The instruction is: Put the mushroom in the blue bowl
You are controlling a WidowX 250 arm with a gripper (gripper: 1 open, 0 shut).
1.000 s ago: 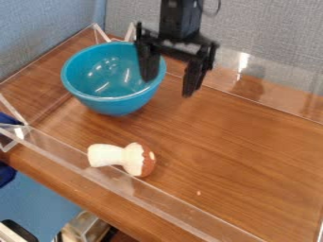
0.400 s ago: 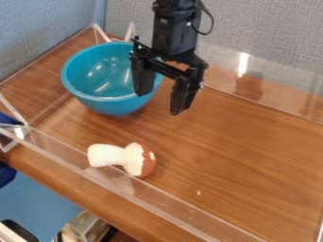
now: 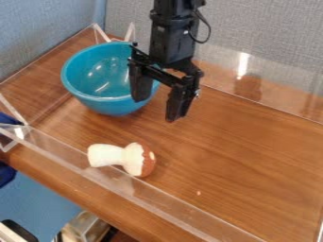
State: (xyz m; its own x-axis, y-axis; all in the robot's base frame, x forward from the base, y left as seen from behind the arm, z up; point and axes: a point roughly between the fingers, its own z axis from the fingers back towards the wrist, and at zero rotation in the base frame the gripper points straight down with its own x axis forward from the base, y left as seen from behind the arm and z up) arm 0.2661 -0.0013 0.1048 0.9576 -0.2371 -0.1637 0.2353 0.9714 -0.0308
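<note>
Your wooden table (image 3: 240, 151) carries one blue bowl (image 3: 111, 79) at back left, empty. Your one gripper (image 3: 159, 96) hangs just beside it, jaws spread wide, holding nothing. One mushroom (image 3: 123, 158) lies on its side near the front edge, stem pointing left, cap right.

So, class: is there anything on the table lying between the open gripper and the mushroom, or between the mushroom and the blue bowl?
Nothing visible. The gripper hangs open beside the blue bowl, and only bare wooden table separates it from the mushroom lying on its side near the front wall. The stretch from mushroom to bowl is likewise clear.
</note>
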